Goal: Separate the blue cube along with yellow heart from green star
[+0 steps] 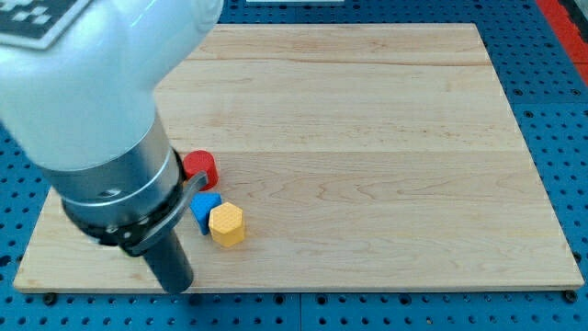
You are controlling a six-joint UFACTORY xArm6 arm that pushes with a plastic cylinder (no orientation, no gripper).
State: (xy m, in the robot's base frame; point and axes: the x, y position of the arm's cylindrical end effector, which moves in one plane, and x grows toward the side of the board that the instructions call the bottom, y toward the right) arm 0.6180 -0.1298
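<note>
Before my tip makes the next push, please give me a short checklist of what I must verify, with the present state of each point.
1. My tip in view: not ok. The rod runs down to the board's bottom edge, and its very end cannot be made out.
2. Blue block found: ok, just right of the rod.
3. Yellow block found: ok, touching the blue block; it looks hexagonal, not clearly a heart.
4. Green star found: not ok, none shows; the arm may hide it.
5. Red block apart from the pair: cannot tell, it sits close above the blue block.
6. Room to push toward the view's right: ok.
</note>
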